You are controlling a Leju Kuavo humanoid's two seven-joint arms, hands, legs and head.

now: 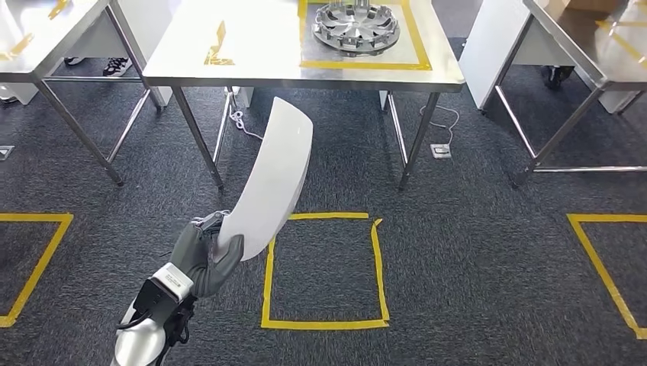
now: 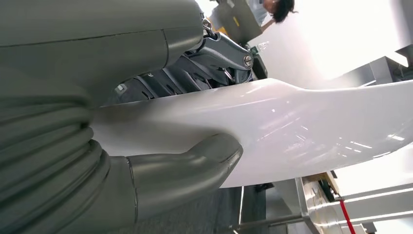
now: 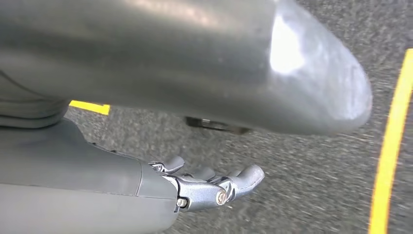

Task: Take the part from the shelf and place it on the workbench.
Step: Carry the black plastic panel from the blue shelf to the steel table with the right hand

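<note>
While gripping the white part [image 1: 271,175] at its lower end between thumb and fingers, the left hand [image 1: 204,255] is holding it up above the floor, tip pointing toward the counter [image 1: 252,65] ahead. Right hand [image 3: 214,183] is hanging spread, holding nothing.

A glossy white curved panel [image 1: 273,174] sits in the grey left hand [image 1: 204,255]; beyond it, yellow tape squares [image 1: 324,271] mark speckled dark-grey carpet [image 1: 473,252].
</note>
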